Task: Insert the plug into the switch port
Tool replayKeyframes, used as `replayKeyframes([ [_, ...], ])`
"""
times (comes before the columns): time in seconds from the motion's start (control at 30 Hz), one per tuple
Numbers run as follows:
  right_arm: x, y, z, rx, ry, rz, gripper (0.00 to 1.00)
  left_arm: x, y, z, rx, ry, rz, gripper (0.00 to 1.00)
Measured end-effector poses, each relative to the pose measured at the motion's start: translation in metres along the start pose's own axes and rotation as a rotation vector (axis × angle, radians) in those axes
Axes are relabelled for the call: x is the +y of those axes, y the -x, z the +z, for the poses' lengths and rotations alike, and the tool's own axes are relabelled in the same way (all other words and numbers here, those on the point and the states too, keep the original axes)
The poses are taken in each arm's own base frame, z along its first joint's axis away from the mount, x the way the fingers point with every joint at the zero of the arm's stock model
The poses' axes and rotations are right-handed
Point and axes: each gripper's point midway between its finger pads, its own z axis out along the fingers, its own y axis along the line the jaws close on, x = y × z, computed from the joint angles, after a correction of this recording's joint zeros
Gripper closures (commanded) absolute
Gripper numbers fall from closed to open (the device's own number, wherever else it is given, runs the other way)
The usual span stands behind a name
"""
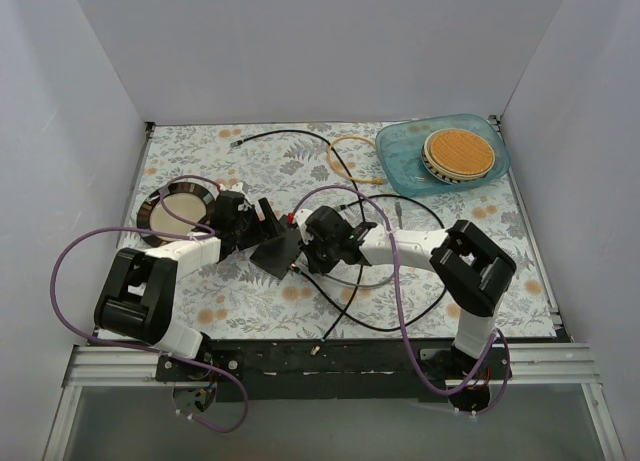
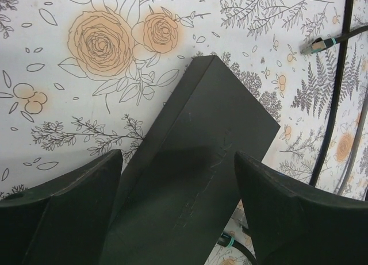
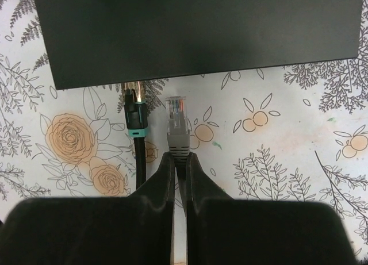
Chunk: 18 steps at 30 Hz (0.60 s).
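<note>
The switch (image 3: 195, 29) is a flat black box filling the top of the right wrist view. Its ports lie along the near edge and are hidden. My right gripper (image 3: 179, 157) is shut on the boot of a grey plug (image 3: 177, 122). The plug's clear tip points at the box edge, a short gap away. Beside it, a black plug with a teal band (image 3: 135, 112) reaches that same edge. My left gripper (image 2: 178, 158) stands wide, its fingers (image 2: 75, 207) either side of the switch (image 2: 195, 179). I cannot tell whether they touch it. From above, both grippers meet at the switch (image 1: 278, 251).
A round dark-rimmed dish (image 1: 178, 209) sits left of the left arm. A blue tray (image 1: 400, 161) holding a woven disc stands at the back right. Black cables (image 1: 380, 321) loop around the right arm. A loose teal-banded plug (image 2: 315, 45) lies beyond the switch. White walls enclose three sides.
</note>
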Motion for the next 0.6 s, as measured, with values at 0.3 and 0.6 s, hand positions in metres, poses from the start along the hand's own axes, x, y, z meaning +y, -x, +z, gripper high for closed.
replayKeyframes([
  [0.3,-0.0006,-0.0002,0.0067,0.009,-0.002,0.013,0.99,-0.0022,-0.0060,0.0009,0.028,-0.023,0.013,0.28],
  [0.6,-0.0001,0.0022,0.0086,0.006,-0.001,0.021,0.99,-0.0042,-0.0068,0.0013,0.033,-0.036,0.021,0.29],
])
